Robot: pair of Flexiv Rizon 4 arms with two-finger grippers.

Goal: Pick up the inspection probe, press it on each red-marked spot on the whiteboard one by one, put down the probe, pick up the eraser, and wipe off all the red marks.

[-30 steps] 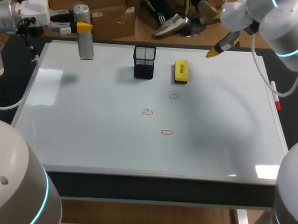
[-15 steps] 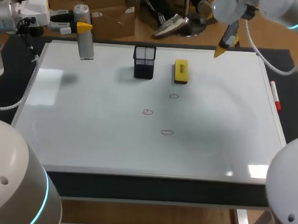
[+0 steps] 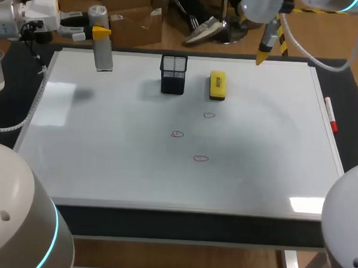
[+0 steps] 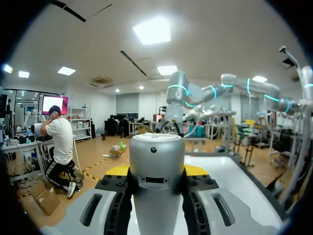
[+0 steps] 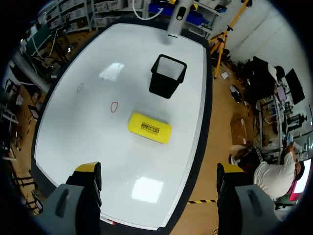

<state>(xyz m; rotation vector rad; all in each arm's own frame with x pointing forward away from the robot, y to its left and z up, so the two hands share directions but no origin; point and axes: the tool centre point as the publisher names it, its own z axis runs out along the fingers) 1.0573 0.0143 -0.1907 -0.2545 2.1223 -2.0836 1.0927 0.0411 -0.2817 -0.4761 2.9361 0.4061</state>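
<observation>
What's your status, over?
Left gripper: jaws shut on probe. Right gripper: jaws open, above far edge. Eraser untouched, three marks unwiped. Cup beside eraser.

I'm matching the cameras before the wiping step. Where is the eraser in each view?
Head view: the eraser lies on the whiteboard, just right of the cup.
Left wrist view: not in it; the probe fills the middle.
Right wrist view: the eraser lies ahead of the right gripper, the cup beyond it.
Shared landmark: the cup, in head and right wrist views.
</observation>
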